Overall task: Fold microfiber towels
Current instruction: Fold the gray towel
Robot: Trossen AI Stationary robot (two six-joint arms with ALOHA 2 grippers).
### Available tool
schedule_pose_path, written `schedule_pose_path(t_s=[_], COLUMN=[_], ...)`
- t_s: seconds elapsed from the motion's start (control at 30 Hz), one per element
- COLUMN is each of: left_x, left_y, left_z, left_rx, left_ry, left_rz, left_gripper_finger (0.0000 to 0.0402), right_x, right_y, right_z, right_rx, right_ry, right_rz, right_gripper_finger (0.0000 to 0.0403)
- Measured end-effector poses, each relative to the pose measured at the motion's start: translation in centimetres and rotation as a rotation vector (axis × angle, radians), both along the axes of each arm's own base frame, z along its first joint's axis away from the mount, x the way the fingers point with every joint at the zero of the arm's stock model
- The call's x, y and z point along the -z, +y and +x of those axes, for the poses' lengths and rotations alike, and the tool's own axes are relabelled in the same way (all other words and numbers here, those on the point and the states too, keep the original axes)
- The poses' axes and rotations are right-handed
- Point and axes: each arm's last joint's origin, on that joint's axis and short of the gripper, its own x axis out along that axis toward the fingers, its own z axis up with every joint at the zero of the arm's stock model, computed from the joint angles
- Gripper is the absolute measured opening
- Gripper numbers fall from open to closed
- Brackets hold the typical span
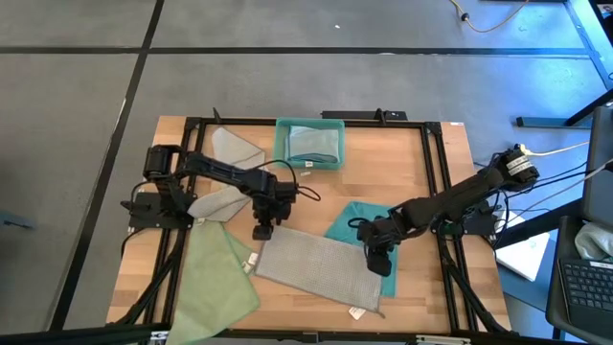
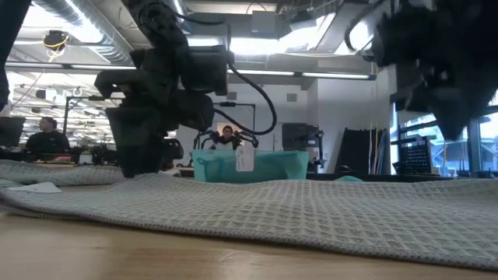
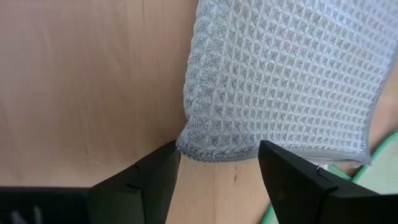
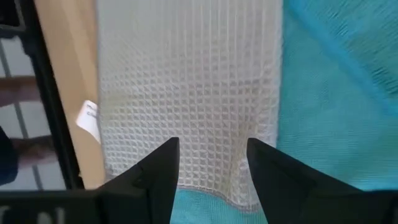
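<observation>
A light grey waffle towel (image 1: 316, 268) lies folded into a long flat rectangle on the wooden table, its white tag (image 4: 89, 119) at the near edge. Its right end rests on a teal towel (image 1: 356, 222). My left gripper (image 3: 217, 180) stands open, slanting down at the grey towel's far left corner (image 3: 211, 152), one finger on either side of the edge. My right gripper (image 4: 208, 171) hovers open above the towel's right end (image 1: 375, 273), holding nothing. In the low view the grey towel (image 2: 311, 210) lies flat across the front.
A pale green towel (image 1: 218, 280) hangs over the near left table edge. Two more grey towels (image 1: 235, 147) (image 1: 215, 201) lie at the far left. A teal bin (image 1: 309, 125) with a cloth inside stands at the far middle. People sit in the room behind.
</observation>
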Motion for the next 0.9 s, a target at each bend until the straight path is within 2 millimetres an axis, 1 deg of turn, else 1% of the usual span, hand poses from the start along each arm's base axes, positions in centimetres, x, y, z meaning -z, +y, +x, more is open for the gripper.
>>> schedule_pose_path(t_s=[0.13,0.3,0.43,0.57,0.67,0.77,0.83,0.9], left_x=[0.0,-0.1,-0.1,0.1,0.4,0.3,0.1,-0.3], left_y=[0.9,1.6,1.3,0.5,-0.3,-0.7,-0.8,-0.8], left_z=[0.2,0.3,0.4,0.1,-0.2,-0.2,0.1,0.4], left_rx=[-0.026,-0.05,-0.044,-0.029,-0.04,-0.076,-0.107,-0.139], left_ry=[-0.035,-0.047,-0.05,-0.035,-0.007,0.021,0.036,0.045], left_rz=[-0.024,-0.022,-0.01,0.017,0.071,0.086,0.091,0.089], left_gripper_finger=[0.0218,0.0218,0.0218,0.0218,0.0215,0.0196,0.0166,0.0122], right_x=[-2.6,-4.7,-5.4,-5.8,-6.1,-6.6,-7.1,-7.6], right_y=[-0.1,-0.4,-0.3,0.0,0.3,0.4,0.3,0.2], right_z=[0.1,0.0,-0.4,-0.9,-1.3,-1.8,-2.2,-2.6], right_rx=[0.03,0.109,0.139,0.144,0.152,0.15,0.15,0.148], right_ry=[-0.08,-0.152,-0.164,-0.162,-0.156,-0.17,-0.184,-0.198], right_rz=[-0.02,-0.012,0.0,0.019,0.04,0.056,0.067,0.076], right_gripper_finger=[0.019,0.019,0.019,0.019,0.019,0.019,0.019,0.019])
